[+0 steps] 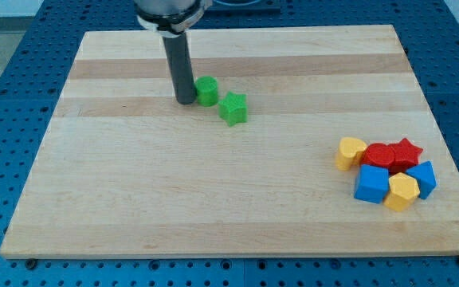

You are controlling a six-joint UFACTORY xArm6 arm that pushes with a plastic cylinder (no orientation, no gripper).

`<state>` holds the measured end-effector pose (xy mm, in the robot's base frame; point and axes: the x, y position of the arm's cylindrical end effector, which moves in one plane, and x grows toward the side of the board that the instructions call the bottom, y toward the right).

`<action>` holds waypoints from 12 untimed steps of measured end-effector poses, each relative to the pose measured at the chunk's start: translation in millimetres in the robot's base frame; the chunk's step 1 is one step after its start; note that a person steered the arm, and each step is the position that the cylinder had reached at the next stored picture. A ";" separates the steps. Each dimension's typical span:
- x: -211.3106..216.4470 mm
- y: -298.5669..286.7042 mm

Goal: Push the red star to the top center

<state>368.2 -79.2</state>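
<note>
The red star (406,151) lies at the view's right, at the top right of a tight cluster of blocks. It touches a red block (379,155) to its left. My tip (186,100) rests on the board in the upper left-centre, just left of a green cylinder (206,92) and touching or nearly touching it. The tip is far to the left of the red star.
A green star (233,109) lies just right of and below the green cylinder. The cluster also holds a yellow block (350,151), a blue cube (371,185), a yellow hexagon (402,192) and a blue block (425,178). The wooden board (134,207) sits on a blue perforated table.
</note>
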 end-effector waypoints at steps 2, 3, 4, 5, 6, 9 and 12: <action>-3.2 15.1; 29.2 -4.0; 89.1 -5.2; 130.6 31.0; 148.6 79.5; 224.2 188.2; 226.2 329.0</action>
<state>594.4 249.8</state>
